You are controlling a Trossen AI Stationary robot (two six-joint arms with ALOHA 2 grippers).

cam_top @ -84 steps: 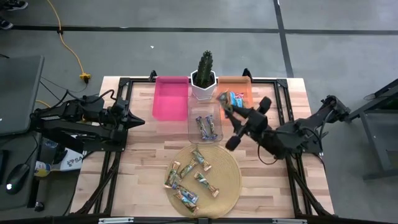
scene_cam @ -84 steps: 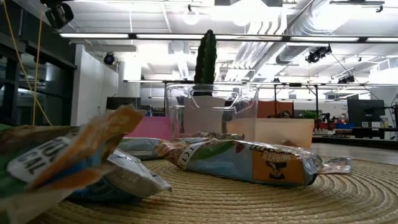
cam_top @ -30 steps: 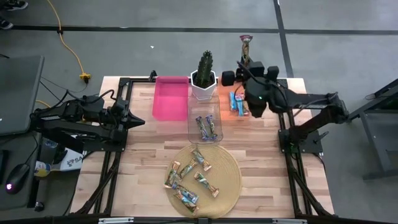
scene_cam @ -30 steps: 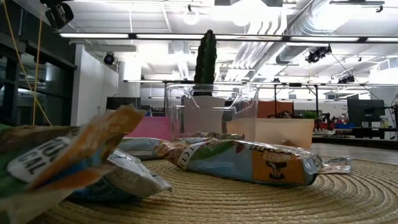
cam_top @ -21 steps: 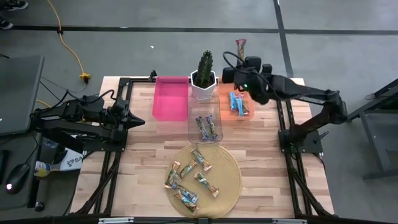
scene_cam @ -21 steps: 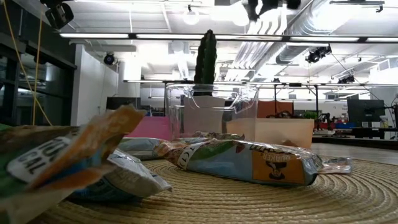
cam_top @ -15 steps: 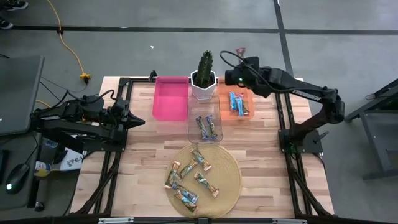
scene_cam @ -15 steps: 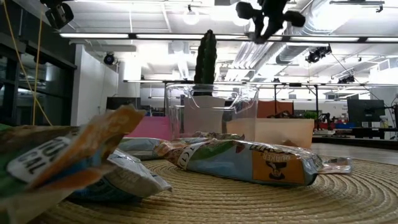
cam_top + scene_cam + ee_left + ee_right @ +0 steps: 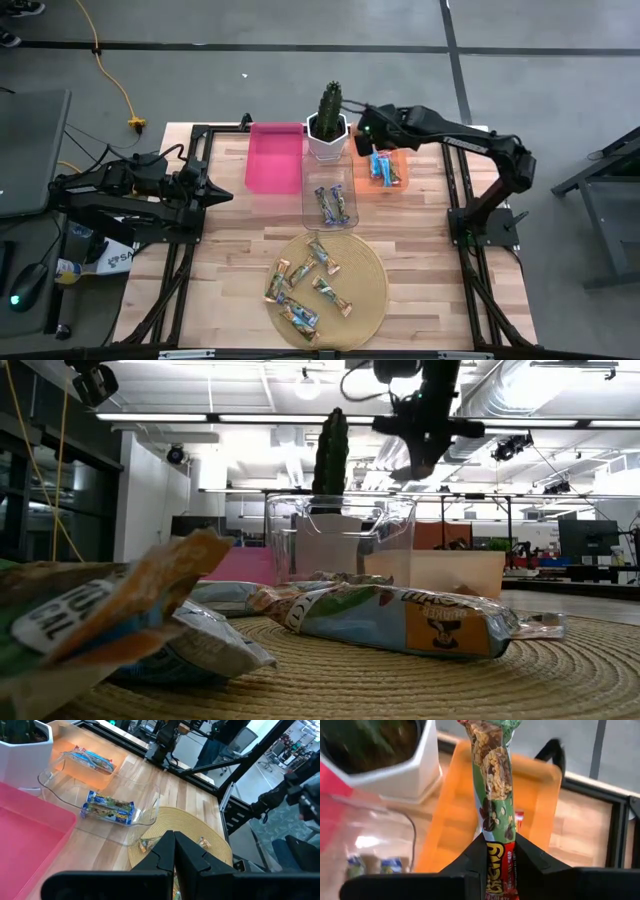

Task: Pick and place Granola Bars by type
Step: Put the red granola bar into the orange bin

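Surface (image 9: 230, 250) layout, from above. Far edge, left to right: bin (image 9: 274, 157), pot (image 9: 327, 137) with cactus (image 9: 330, 102), second bin (image 9: 378, 163). Third bin (image 9: 329, 196) sits just in front of the pot, between the other two. Round mat (image 9: 365, 290) lies nearer the front edge, in front of the third bin.

Contents: two bars (image 9: 334, 204) side by side in the third bin; bars (image 9: 383, 167) in the second bin; loose cluster of bars (image 9: 308, 280) on the mat.

Right gripper (image 9: 364, 125) hangs over the far end of the second bin, just beside the pot, a bar (image 9: 496, 805) between its fingers. Left gripper (image 9: 222, 191) at the left edge, well apart from the bins.
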